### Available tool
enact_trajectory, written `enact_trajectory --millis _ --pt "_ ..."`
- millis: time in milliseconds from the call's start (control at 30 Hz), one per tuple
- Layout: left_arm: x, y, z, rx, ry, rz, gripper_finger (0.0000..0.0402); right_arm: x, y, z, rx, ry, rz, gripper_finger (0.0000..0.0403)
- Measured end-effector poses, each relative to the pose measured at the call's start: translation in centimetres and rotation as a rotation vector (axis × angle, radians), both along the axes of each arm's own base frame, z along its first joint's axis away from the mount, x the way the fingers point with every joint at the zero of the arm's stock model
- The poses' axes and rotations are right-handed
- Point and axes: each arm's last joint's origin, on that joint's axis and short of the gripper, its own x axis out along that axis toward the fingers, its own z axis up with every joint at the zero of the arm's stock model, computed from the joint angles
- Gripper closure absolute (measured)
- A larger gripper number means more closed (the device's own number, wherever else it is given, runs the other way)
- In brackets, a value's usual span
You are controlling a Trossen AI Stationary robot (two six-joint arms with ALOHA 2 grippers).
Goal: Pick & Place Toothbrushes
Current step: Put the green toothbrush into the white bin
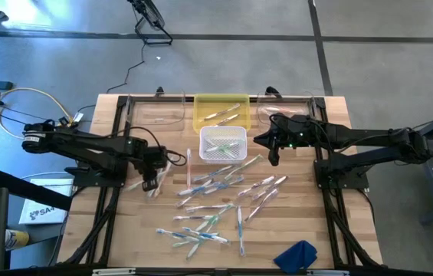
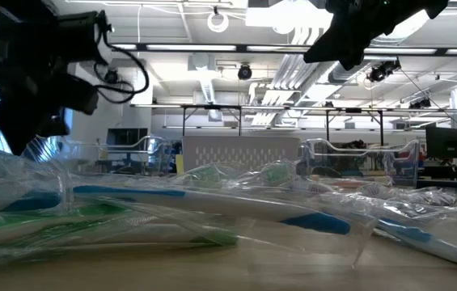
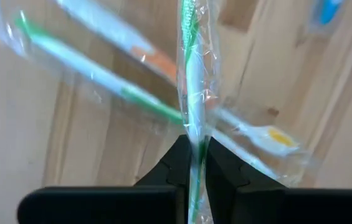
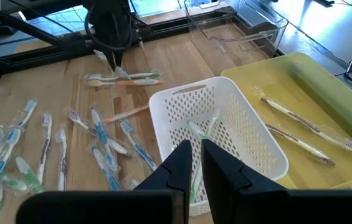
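Left wrist view — left end effector clenched on green wrapped toothbrush; wrapper print unreadable — right end effector closed, empty.

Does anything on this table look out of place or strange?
Mostly no. The wrapped toothbrushes lie scattered loosely on the wood, which suits a sorting job. One oddity: a crumpled blue cloth sits at the table's near edge, apart from everything. The left gripper pinches a green toothbrush by its wrapper, tilted across two others.
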Motion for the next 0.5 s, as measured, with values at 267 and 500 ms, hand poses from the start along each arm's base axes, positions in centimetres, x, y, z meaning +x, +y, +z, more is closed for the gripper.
enact_trajectory --millis 267,500 --pt "1.6 0.2 4.4 0.070 -0.089 -0.072 0.0380 0.0 0.0 0.0 -0.018 0.003 0.009 0.0375" --pt "3.1 0.4 9.8 0.186 -0.253 -0.162 0.0380 0.0 0.0 0.0 -0.023 0.004 0.011 0.0375"
